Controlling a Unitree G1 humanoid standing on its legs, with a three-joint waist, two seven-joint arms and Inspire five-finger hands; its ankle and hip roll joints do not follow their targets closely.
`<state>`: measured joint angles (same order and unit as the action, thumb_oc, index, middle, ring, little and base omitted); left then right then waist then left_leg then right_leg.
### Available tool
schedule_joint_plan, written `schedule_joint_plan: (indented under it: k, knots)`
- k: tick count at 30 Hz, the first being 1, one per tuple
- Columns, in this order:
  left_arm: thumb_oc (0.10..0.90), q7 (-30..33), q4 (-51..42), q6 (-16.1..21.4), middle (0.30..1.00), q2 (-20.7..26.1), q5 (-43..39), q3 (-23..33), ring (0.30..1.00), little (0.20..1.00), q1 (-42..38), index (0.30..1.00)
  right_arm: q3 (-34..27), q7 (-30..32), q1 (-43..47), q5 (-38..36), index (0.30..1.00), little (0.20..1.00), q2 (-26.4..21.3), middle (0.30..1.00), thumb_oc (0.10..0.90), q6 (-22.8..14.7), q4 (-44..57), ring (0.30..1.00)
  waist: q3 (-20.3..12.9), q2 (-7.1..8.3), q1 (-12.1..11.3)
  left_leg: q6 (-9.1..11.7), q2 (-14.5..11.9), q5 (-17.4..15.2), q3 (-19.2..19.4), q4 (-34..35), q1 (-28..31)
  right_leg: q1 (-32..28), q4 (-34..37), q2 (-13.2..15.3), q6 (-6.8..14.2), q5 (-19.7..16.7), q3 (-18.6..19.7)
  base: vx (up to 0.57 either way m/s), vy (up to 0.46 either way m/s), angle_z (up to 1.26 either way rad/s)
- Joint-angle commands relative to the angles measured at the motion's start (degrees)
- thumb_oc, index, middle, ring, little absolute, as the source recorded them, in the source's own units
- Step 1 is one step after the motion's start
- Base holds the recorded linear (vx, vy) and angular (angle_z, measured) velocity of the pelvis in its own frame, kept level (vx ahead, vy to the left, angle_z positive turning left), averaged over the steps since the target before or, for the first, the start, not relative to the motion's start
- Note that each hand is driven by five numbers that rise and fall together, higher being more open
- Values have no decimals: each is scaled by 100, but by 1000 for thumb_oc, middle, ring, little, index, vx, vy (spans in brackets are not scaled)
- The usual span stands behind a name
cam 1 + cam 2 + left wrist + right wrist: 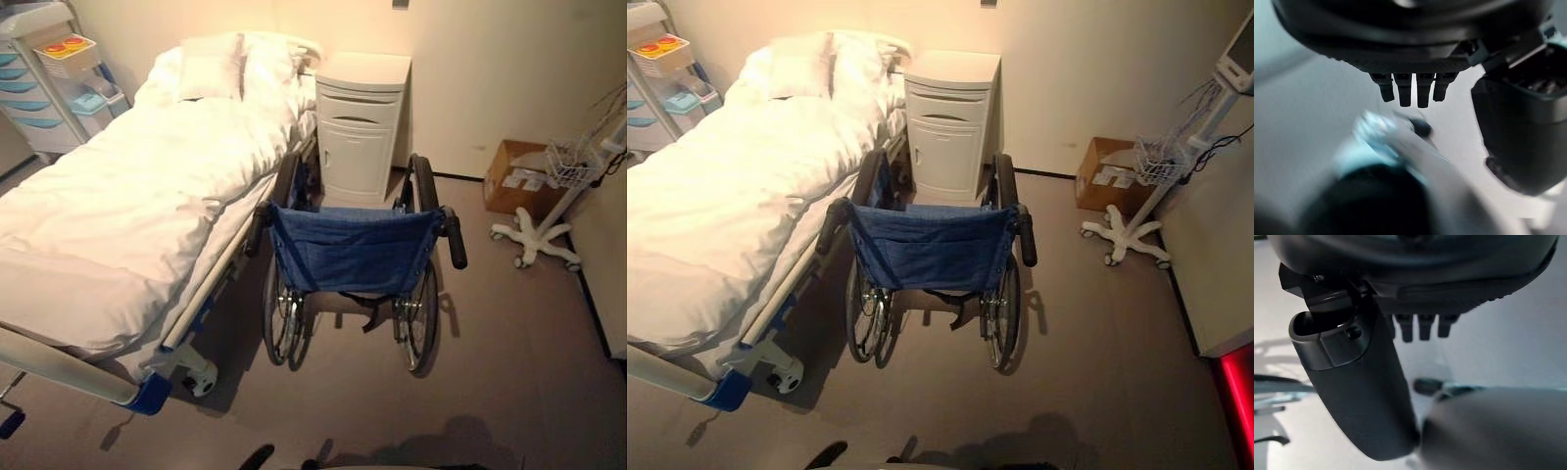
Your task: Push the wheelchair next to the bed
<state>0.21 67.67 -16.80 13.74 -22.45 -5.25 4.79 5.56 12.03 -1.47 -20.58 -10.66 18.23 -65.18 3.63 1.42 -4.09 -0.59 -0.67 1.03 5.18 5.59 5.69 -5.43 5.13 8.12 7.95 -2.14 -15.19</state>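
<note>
One wheelchair (355, 264), blue-backed, is recorded beside the bed (127, 206), its front toward a white bedside cabinet (361, 122) at 12 o'clock; both push handles are unheld. A drawer trolley (44, 83) is seen at 10 o'clock, a cardboard box (514, 176) and a wheeled stand (544, 230) with wire basket at 2 o'clock. A monitor (1236, 57) on that stand is shown by the right eye view alone. In the wrist views the left robot hand (1415, 58) and right robot hand (1415, 284) are each logged with fingers straight, thumb apart, released, nothing grasped, above the grey floor (509, 372). A pale wall (490, 69) closes the room.
</note>
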Motion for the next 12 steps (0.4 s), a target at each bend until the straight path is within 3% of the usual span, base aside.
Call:
schedule_joint_plan:
  k: [1, 5, 12]
  knots:
    - [800, 272, 234, 95, 900, -136, -130, 188, 900, 900, -362, 900, 193, -971, 15, 217, 900, 900, -195, 900, 800, 137, -437, 900, 28, -162, -71, 248, 35, -390, 308, -59, 245, -73, -213, -187, 74, 193, 19, 0, 0, 0]
    - [800, 172, 275, 97, 900, -200, -3, 203, 900, 900, -296, 900, 45, -1346, -69, -39, 900, 900, -171, 900, 800, 191, -582, 900, 13, -144, -74, 246, 33, -391, 317, -59, 241, -64, -246, -195, 67, 207, 9, 0, 0, 0]
    - [800, 161, 293, 86, 900, -238, -81, 178, 900, 900, -315, 900, 273, -1517, -183, 655, 900, 900, -103, 900, 800, 140, -571, 900, 0, -136, -3, 232, 27, -420, 393, -59, 259, -74, -238, -191, 52, 207, 33, 0, 0, 0]
